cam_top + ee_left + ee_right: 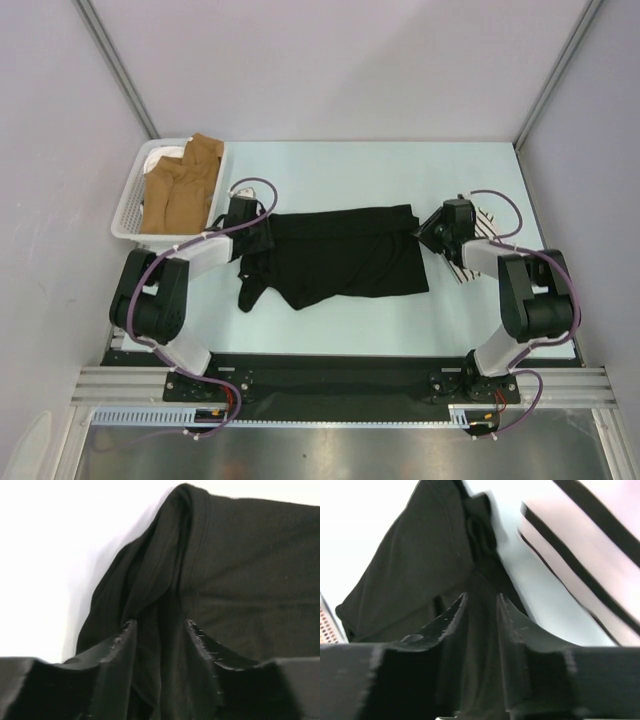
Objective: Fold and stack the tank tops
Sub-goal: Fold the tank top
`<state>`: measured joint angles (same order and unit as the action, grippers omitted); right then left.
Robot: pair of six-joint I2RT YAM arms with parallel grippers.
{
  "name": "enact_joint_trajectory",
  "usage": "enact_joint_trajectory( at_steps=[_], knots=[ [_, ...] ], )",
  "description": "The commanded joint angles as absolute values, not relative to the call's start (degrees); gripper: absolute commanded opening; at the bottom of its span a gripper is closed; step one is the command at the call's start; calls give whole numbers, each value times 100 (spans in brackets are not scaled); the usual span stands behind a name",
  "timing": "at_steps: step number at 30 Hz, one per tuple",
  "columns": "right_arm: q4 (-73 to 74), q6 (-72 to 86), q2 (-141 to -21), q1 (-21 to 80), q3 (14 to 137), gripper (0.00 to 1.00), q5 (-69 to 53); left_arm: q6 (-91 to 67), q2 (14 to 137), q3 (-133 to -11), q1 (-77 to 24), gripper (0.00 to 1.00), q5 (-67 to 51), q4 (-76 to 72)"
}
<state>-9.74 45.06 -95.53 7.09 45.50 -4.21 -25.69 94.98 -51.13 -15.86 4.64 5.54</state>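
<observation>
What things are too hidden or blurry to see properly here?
Striped tank top: top view, mostly behind the right arm; right wrist view, blurred and cut off.
White thing in basket: top view, brown cloth covers it.
Whether right gripper holds black tank top: right wrist view, dark and blurred.

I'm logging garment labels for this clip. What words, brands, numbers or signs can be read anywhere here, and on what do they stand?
None can be read. The black tank top, the striped tank top, the white basket and the brown cloth in it show no print, tag or label in any view.
</observation>
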Motion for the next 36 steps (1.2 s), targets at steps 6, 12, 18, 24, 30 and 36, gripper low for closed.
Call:
enact_joint_trajectory(
  at_steps=[6, 12, 18, 24, 30, 36],
  knots=[
    [-1064, 4386, -8035, 826, 3718, 54, 360, -2821, 8027, -4421, -1600, 77, 773, 219],
    [-370, 4307, -7428, 949, 3340, 64, 431, -3164, 7980, -4640, -1573, 83, 1169, 1246],
    [860, 4465, -6821, 1186, 3182, 63, 966, -3357, 8419, -4632, -1284, 84, 994, 1292],
    [1599, 4886, -6408, 1415, 2927, 60, 1037, -3375, 8928, -4737, -1072, 84, 809, 1090],
    [1538, 5132, -6266, 1679, 2619, 61, 1081, -3366, 9438, -5097, -1002, 82, 695, 1046],
    [1599, 5334, -6600, 1854, 2646, 59, 1089, -3393, 9519, -5194, -1002, 81, 650, 1037]
  ],
)
